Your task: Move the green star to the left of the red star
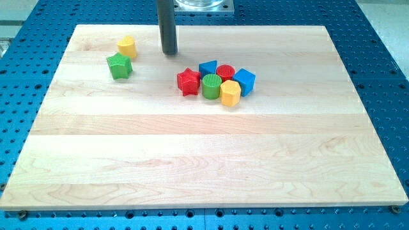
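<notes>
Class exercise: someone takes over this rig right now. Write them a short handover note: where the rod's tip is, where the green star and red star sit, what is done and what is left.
My tip: near the wooden board's top edge, touching no block, to the right of the yellow block.
Green star-shaped block: towards the view's left, just below the yellow block.
Red star-shaped block: left end of the central cluster, beside the green cylinder.
Done: the green star is on the red star's left, though well apart.
Left: probably push it rightward to sit close beside the red star.
</notes>
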`<state>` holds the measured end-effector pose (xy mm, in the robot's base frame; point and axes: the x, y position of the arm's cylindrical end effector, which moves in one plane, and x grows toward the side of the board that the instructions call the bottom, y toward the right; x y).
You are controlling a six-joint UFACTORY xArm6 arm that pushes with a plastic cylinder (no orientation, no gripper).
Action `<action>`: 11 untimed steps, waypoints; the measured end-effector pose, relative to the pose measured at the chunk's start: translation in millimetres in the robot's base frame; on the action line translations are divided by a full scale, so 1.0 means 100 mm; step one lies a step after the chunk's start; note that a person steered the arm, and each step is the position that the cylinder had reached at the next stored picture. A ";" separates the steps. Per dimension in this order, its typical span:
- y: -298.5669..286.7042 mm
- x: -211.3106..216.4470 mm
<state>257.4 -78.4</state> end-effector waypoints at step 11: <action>-1.27 0.40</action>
